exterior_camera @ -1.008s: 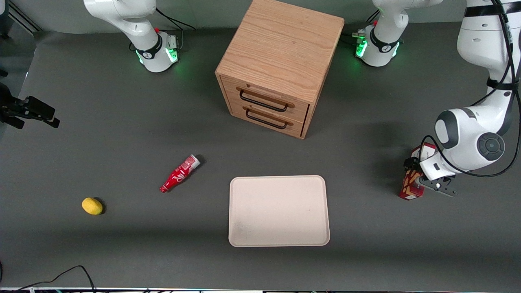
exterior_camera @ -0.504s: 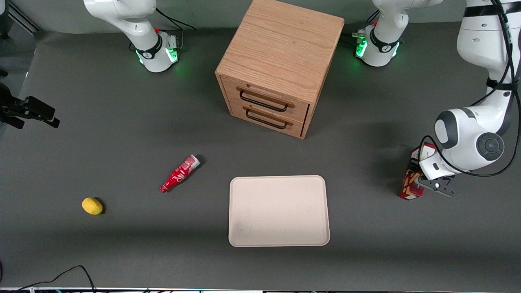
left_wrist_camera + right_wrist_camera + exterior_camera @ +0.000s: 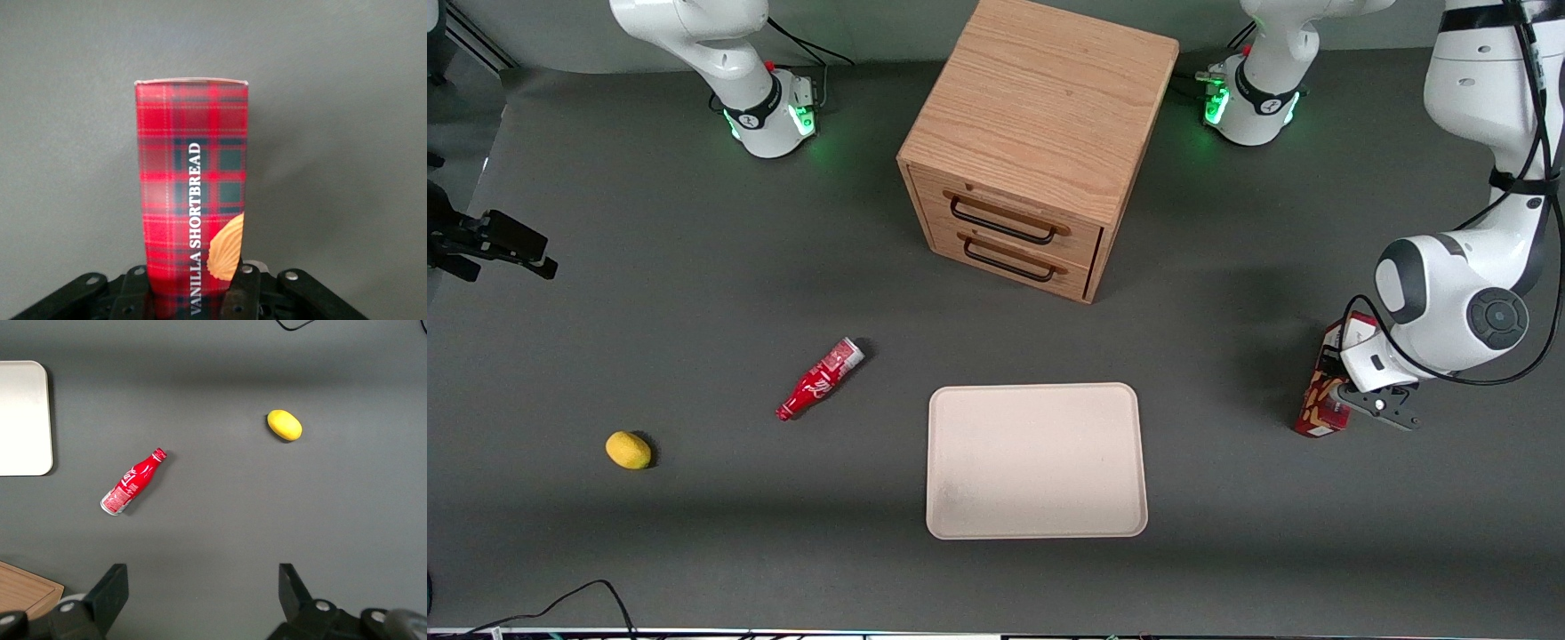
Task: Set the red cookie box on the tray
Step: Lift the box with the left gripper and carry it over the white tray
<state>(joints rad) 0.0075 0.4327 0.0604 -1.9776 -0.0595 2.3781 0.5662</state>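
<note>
red cookie box (image 3: 1323, 402): plaid, in hand (image 3: 1356, 400) | tray (image 3: 1036, 460): cream, flat, well apart

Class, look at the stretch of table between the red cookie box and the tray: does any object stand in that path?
Nothing visible does. The gripper holds the red cookie box; only bare table separates it from the tray.

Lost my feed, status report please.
End effector shut on red cookie box at the working arm's end of the table. Tray bare. Nothing between them.
</note>
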